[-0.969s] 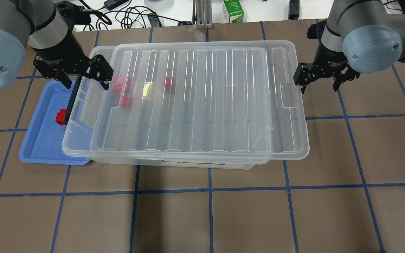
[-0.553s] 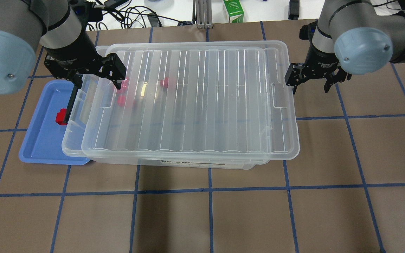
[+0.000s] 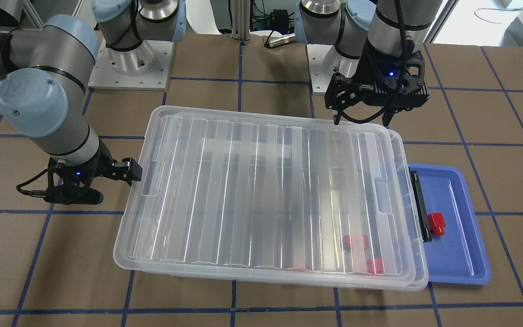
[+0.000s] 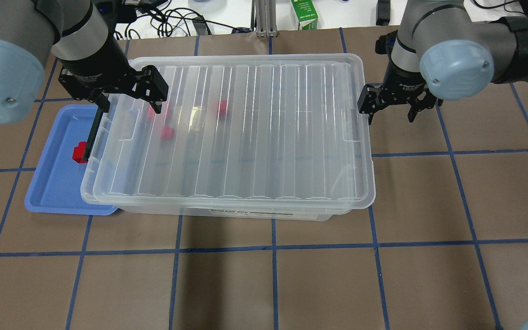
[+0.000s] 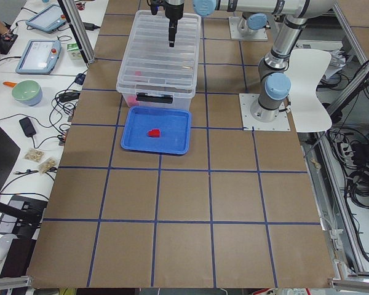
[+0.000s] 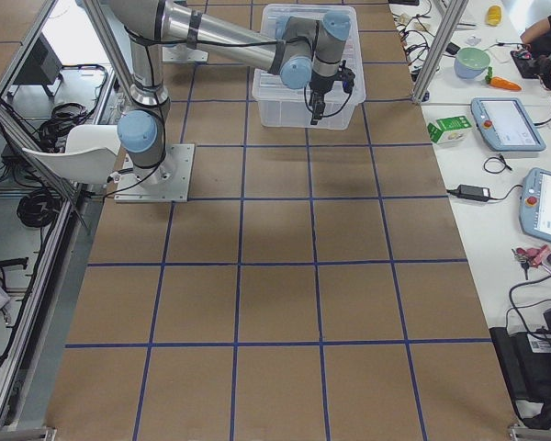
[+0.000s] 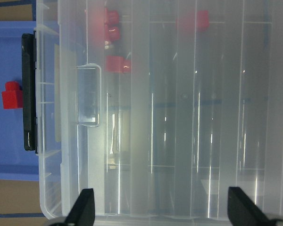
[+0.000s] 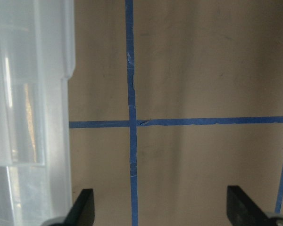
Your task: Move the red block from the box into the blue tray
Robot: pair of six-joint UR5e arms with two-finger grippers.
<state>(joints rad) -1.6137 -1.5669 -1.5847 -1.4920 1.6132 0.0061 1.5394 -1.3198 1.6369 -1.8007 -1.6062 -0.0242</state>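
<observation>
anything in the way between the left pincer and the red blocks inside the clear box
Yes. The ribbed translucent plastic lid lies over the large clear plastic bin, directly between the open left pincer and the small red plastic blocks inside. The shallow blue plastic tray beside the bin has the bin's edge and black handle over part of it.

The box [image 4: 227,211] stands on the worktop [image 4: 291,284], its lid [image 4: 245,137] on top. The tray [image 4: 53,183] lies just beside the box's end on the robot's left. One block [image 4: 79,152] lies in the tray near that end; other blocks [image 4: 167,133] lie inside the box.
</observation>
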